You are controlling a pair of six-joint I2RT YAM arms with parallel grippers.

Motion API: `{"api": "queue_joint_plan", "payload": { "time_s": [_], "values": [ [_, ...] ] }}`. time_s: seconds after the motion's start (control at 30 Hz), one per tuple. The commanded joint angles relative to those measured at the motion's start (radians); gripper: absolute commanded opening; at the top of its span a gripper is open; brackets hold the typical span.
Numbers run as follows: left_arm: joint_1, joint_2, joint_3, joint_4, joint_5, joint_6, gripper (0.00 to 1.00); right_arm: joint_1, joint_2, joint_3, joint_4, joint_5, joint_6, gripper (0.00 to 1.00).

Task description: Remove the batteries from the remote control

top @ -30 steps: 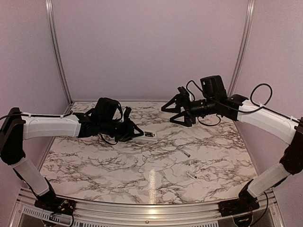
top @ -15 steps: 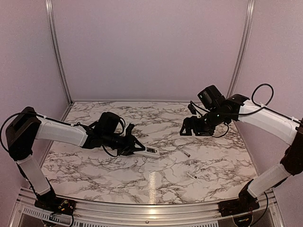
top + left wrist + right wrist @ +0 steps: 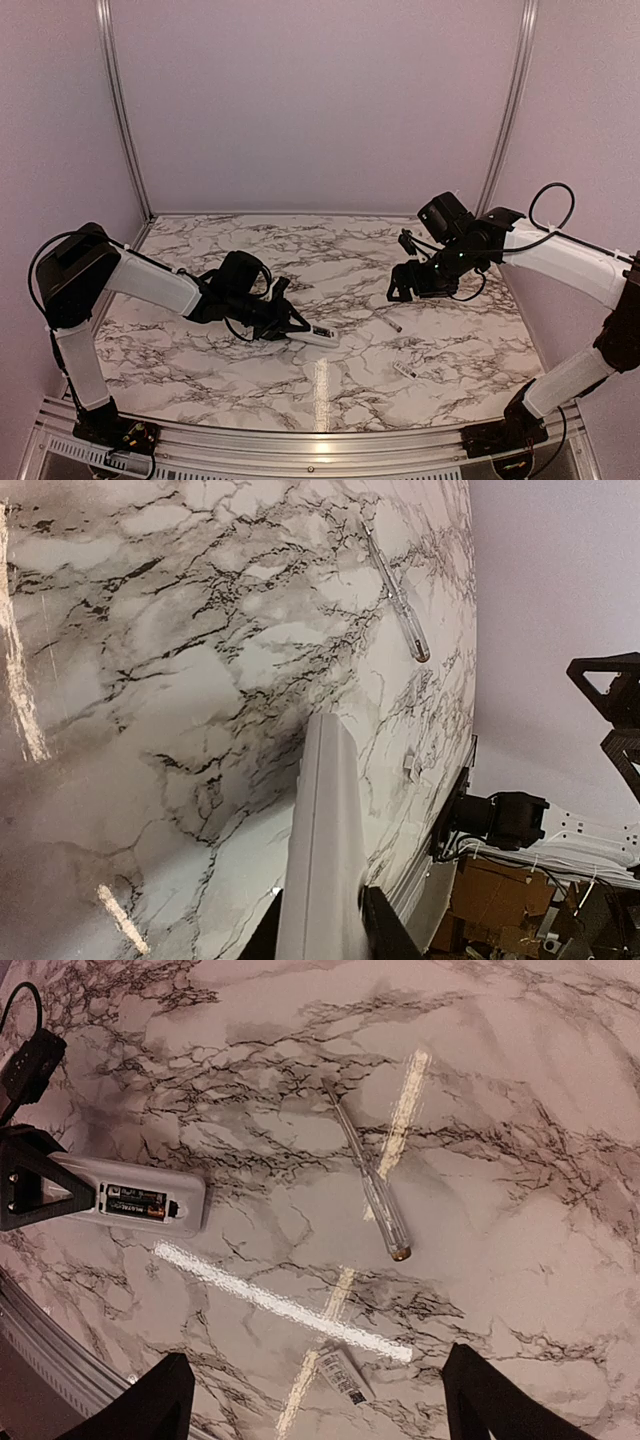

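Observation:
My left gripper (image 3: 284,323) is shut on one end of the remote control (image 3: 315,335), a slim white bar lying low on the marble table. In the left wrist view the remote (image 3: 322,830) runs up between my fingers (image 3: 385,930). In the right wrist view the remote (image 3: 150,1200) lies with its recess up, and the dark reddish batteries (image 3: 135,1202) sit inside it. My right gripper (image 3: 405,287) is open and empty, hovering above the table right of the remote, its fingers (image 3: 150,1405) spread wide.
A thin clear-handled rod (image 3: 372,1188) lies right of the remote; it also shows in the top view (image 3: 393,325). A small white flat chip (image 3: 341,1375) lies nearer the front (image 3: 403,370). Metal frame posts and purple walls enclose the table (image 3: 450,350).
My left arm has carried the remote nearer and lower, down to the table. My right gripper has dropped and turned to face down over the table.

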Motion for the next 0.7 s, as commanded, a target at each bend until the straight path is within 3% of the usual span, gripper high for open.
{"api": "queue_joint_plan", "payload": {
  "time_s": [0.0,0.23,0.57,0.67],
  "values": [
    [0.001,0.03,0.001,-0.021,-0.01,0.041,0.07,0.008,0.002,0.009,0.006,0.001,-0.031,0.85],
    [0.001,0.028,0.02,-0.12,-0.044,0.103,0.29,0.008,0.011,0.015,0.013,-0.002,-0.061,0.84],
    [0.002,-0.001,0.058,-0.289,-0.133,0.207,0.76,0.009,0.032,0.015,0.029,-0.023,-0.095,0.84],
    [0.001,-0.019,0.066,-0.323,-0.168,0.229,0.83,0.013,0.033,0.013,0.036,-0.024,-0.109,0.84]
  ]
}}
